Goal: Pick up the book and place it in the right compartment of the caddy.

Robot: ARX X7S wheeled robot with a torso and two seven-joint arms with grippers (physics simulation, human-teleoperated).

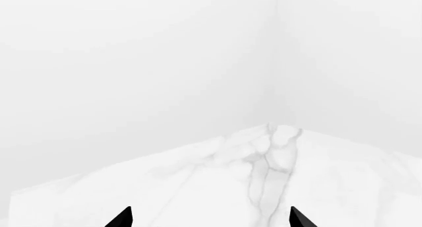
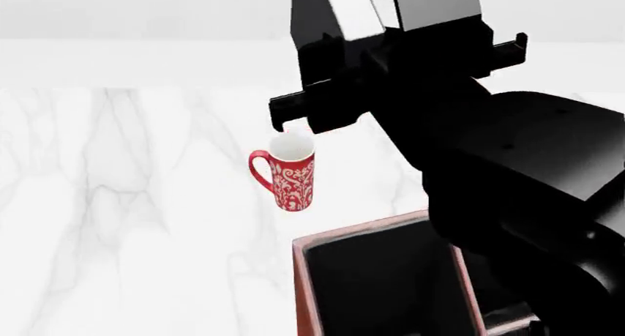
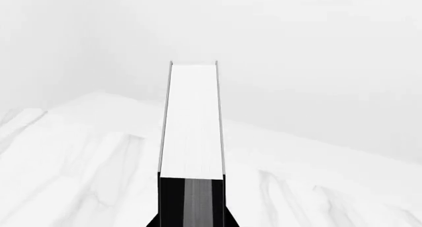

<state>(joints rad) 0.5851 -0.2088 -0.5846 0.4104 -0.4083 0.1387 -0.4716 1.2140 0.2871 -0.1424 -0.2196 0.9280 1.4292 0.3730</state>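
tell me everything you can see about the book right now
The book shows best in the right wrist view, seen edge-on: a white block of pages between thin dark covers, with a black end nearest the camera. It looks like a plain hardcover, closed. It projects straight out from the right gripper, whose black fingers press both covers. Behind it lie the white marble table and pale walls. In the head view the right arm hides part of it.

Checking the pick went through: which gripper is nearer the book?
Right. The right gripper is closed on the book, which stands between its fingers. The left gripper faces only bare marble table, with no book in sight.
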